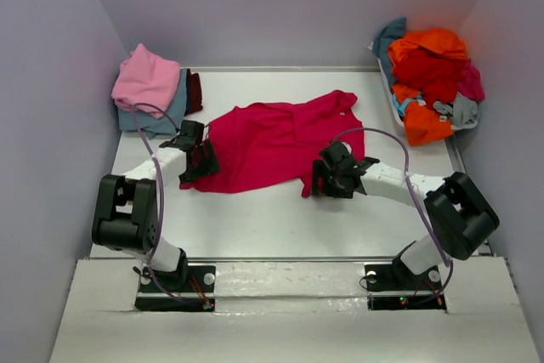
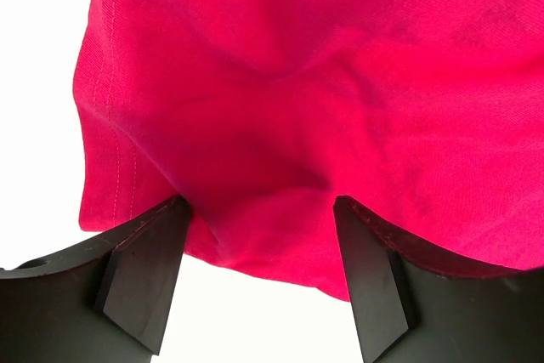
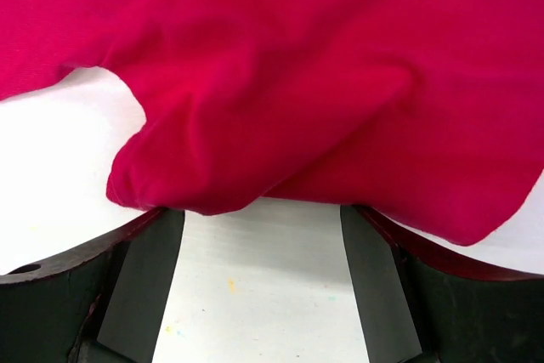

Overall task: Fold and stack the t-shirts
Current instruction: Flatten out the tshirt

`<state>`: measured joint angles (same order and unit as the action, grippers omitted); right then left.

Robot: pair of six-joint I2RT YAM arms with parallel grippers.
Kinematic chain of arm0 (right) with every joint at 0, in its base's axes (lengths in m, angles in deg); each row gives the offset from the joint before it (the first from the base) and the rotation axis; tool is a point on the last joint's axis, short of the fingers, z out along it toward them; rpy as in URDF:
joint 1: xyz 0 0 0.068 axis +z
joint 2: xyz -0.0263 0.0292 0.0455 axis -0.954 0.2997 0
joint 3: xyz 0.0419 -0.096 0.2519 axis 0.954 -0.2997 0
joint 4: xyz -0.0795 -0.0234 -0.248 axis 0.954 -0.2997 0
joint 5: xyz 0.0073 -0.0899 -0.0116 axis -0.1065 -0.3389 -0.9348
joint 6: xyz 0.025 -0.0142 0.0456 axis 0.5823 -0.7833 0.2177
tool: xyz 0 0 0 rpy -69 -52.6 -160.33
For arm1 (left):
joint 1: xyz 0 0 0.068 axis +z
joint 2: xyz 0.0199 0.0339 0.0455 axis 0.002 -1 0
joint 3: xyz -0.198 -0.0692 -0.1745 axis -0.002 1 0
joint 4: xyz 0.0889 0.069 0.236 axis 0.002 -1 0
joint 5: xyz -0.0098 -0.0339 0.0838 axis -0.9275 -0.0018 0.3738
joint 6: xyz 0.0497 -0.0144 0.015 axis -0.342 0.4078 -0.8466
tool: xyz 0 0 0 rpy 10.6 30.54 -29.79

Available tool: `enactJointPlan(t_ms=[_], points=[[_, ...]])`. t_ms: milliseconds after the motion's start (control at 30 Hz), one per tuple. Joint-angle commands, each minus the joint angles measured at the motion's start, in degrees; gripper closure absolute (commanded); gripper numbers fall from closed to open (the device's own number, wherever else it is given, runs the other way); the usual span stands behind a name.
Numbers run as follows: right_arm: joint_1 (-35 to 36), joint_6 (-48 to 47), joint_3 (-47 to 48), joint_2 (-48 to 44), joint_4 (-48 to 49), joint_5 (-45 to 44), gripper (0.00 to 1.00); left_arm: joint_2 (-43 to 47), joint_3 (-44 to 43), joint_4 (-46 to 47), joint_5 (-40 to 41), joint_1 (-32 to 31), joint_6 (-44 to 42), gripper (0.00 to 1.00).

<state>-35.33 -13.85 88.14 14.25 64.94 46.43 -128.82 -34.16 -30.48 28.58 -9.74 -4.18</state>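
T-shirt cloth met both arms at the near edge: the magenta-red t-shirt (image 1: 272,142) lay spread but rumpled across the middle of the table (image 1: 280,227). The left gripper (image 1: 197,159) sat at the shirt's near-left corner with its jaws wide. In the left wrist view plain cloth bulged between the 2 fingers (image 2: 144,269), unpinched. The right gripper (image 1: 330,178) sat at the near-right edge, its jaws also wide. Its wrist view showed a turned-over lobe of cloth just ahead of the fingertips, with bare table between them. Neither gripper held anything.

The fabric looked thin, light and limp. It would likely sag, drag and bunch rather than keep any shape when lifted. The stitched hem seemed the best place to take hold, 1 pinch at each near corner, so the edge between them could be drawn taut. On the right, the doubled lobe meant a pinch might catch 2 layers, so a grip nearer the true edge looked safer.

Farther back, a folded stack (image 1: 151,87) stood at the far-left corner, pink on top of dusty blue, with maroon showing beside it. At the far right a loose heap (image 1: 429,74) of orange, red, teal, grey and pink tees waited, well apart from the spread shirt.
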Motion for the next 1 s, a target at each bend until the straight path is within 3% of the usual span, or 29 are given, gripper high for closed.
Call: enactJointPlan(t_ms=[0, 333, 700, 967], points=[[0.47, 0.19, 3.75, 0.02, -2.14, 0.07, 0.21, 2.38, 0.55, -0.20, -0.95, 0.14, -0.32, 0.21], [1.00, 0.63, 6.15, -8.78, -9.11, -3.44, 0.19, 2.47, 0.63, 0.07, -0.87, 0.14, -0.32, 0.21], [1.00, 0.37, 7.20, 4.13, -1.74, -3.62, 0.20, 3.79, 0.90, -0.19, -0.60, 0.14, -0.68, 0.21], [1.00, -0.33, 11.06, 7.39, -2.26, -4.15, 0.20, 3.88, 1.16, 0.16, -1.13, 0.14, -0.76, 0.21]])
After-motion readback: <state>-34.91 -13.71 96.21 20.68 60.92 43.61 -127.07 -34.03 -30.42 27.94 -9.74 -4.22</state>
